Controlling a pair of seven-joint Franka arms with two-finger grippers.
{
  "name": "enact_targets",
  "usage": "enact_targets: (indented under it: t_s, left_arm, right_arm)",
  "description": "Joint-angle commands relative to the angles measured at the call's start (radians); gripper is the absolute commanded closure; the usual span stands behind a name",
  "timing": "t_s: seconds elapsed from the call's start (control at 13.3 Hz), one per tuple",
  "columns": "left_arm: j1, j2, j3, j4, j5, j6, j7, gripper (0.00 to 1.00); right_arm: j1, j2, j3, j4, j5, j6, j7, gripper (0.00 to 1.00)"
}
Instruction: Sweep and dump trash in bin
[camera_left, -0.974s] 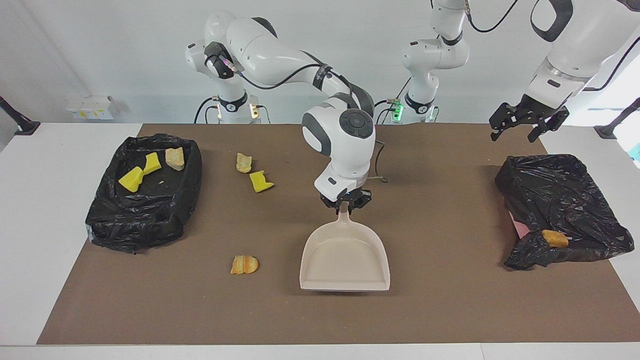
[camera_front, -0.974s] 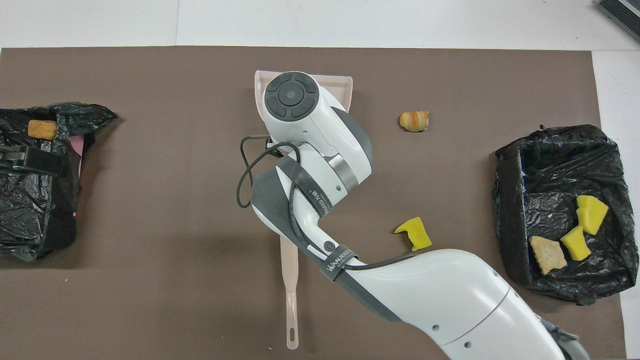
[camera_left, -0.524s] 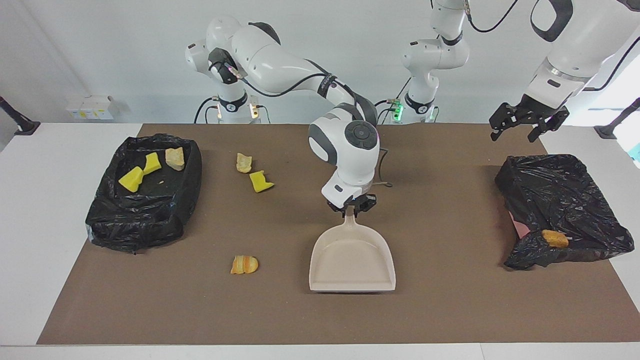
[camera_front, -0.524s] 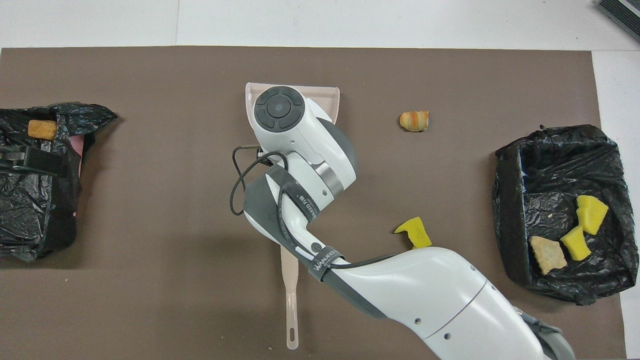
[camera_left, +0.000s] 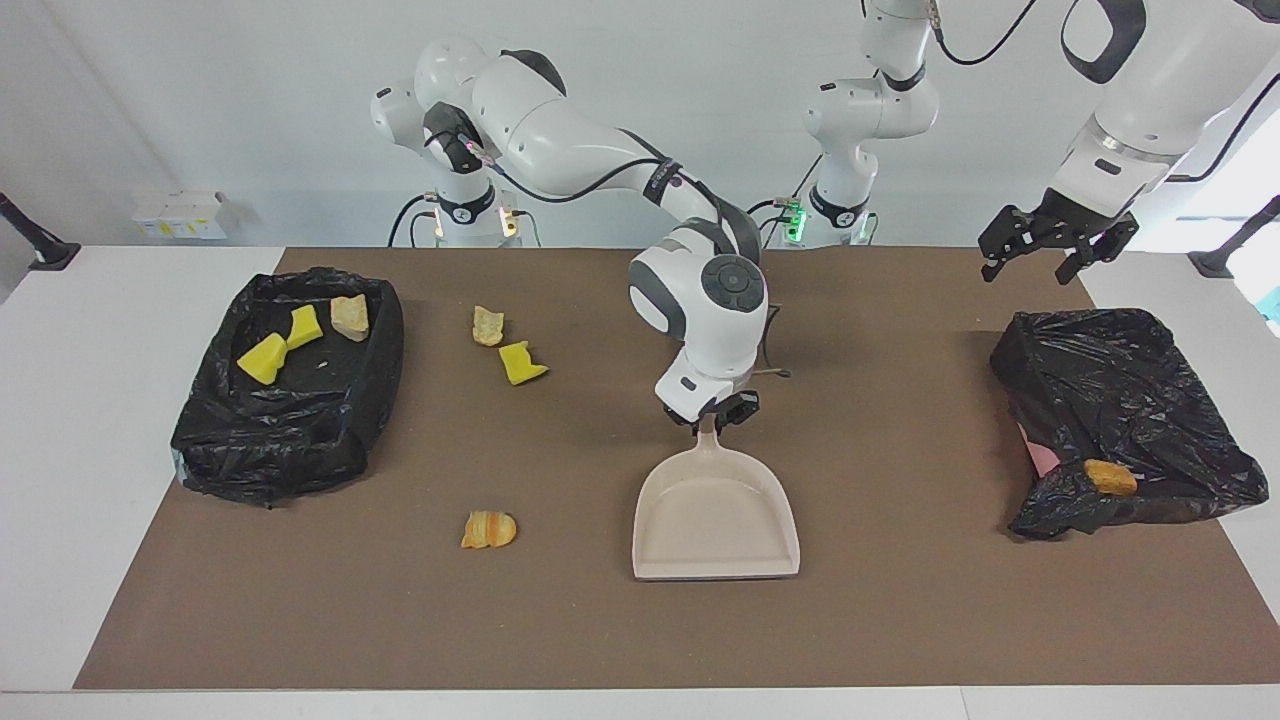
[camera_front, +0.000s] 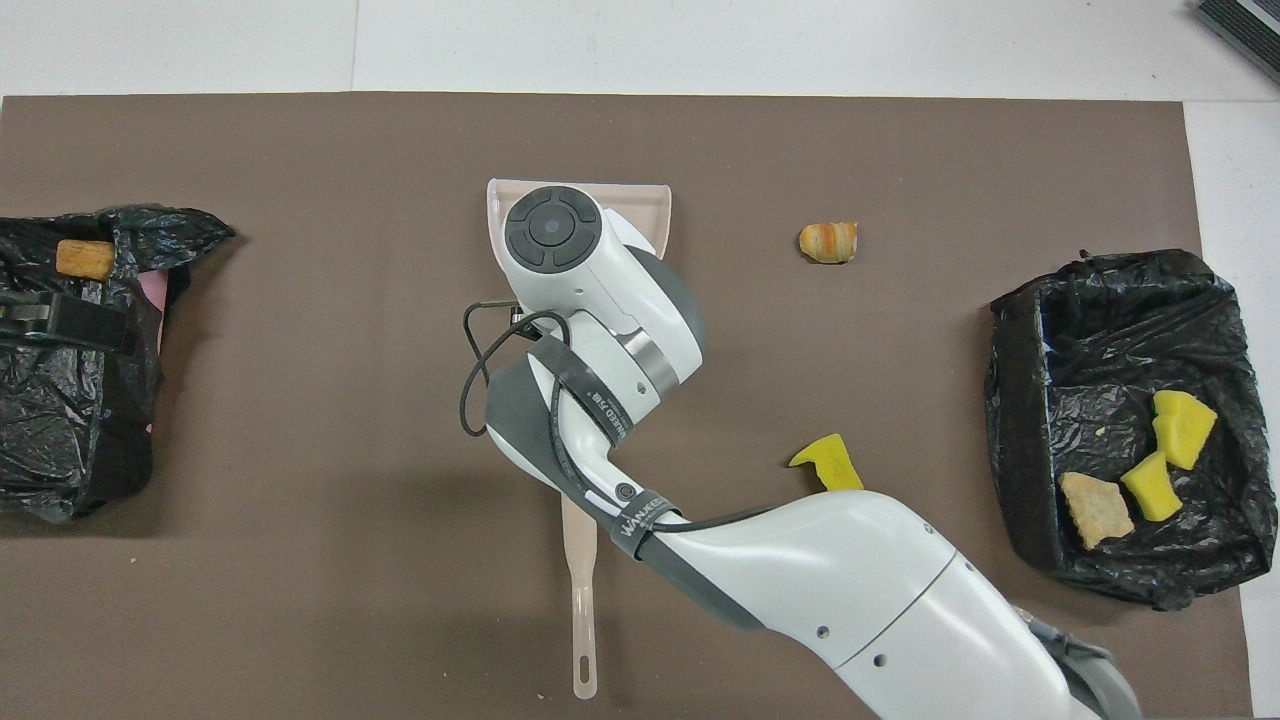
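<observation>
My right gripper (camera_left: 712, 416) is shut on the handle of the beige dustpan (camera_left: 716, 520) at the middle of the brown mat. The pan's mouth points away from the robots, and the arm covers most of the dustpan (camera_front: 655, 195) from above. Loose trash lies toward the right arm's end: a yellow chunk (camera_left: 522, 362), a tan piece (camera_left: 487, 325) and a striped piece (camera_left: 488, 529). From above I see the striped piece (camera_front: 828, 242) and the yellow chunk (camera_front: 828, 465). My left gripper (camera_left: 1030, 268) waits open in the air over the bin at its end.
A black-bagged bin (camera_left: 290, 420) at the right arm's end holds two yellow chunks and a tan piece. A second black-bagged bin (camera_left: 1130, 400) at the left arm's end carries an orange piece (camera_left: 1110, 477). A beige brush handle (camera_front: 581, 610) lies near the robots.
My right gripper has carried the dustpan toward the left arm's end and a little toward the robots. The trash, the brush handle and the left arm have not moved.
</observation>
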Motion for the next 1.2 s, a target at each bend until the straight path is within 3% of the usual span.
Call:
enact_targets:
  t_s: [0.0, 0.22, 0.3, 0.52, 0.82, 1.12]
  left_arm:
    - [0.005, -0.024, -0.004, -0.025, 0.020, -0.001, 0.008, 0.00]
    - [0.005, -0.024, -0.004, -0.023, 0.020, -0.001, 0.008, 0.00]
    - [0.005, -0.022, -0.004, -0.024, 0.020, -0.002, 0.008, 0.00]
    - [0.005, -0.024, -0.004, -0.025, 0.020, -0.001, 0.008, 0.00]
    - [0.005, -0.024, -0.004, -0.023, 0.020, -0.002, 0.008, 0.00]
    - [-0.011, -0.025, -0.014, -0.021, 0.016, 0.001, 0.007, 0.00]
  right_arm:
    - [-0.025, -0.032, 0.005, -0.024, 0.021, 0.037, -0.048, 0.56]
    - [-0.016, -0.089, 0.005, -0.027, 0.038, 0.045, -0.029, 0.30]
    - [-0.019, -0.118, 0.005, -0.055, 0.036, 0.028, -0.011, 0.14]
    - [-0.042, -0.270, 0.002, -0.196, 0.030, 0.016, 0.026, 0.02]
    - [-0.028, -0.434, 0.005, -0.299, 0.084, -0.111, 0.036, 0.00]
    - [0.021, -0.615, 0.007, -0.585, 0.128, -0.099, 0.078, 0.00]
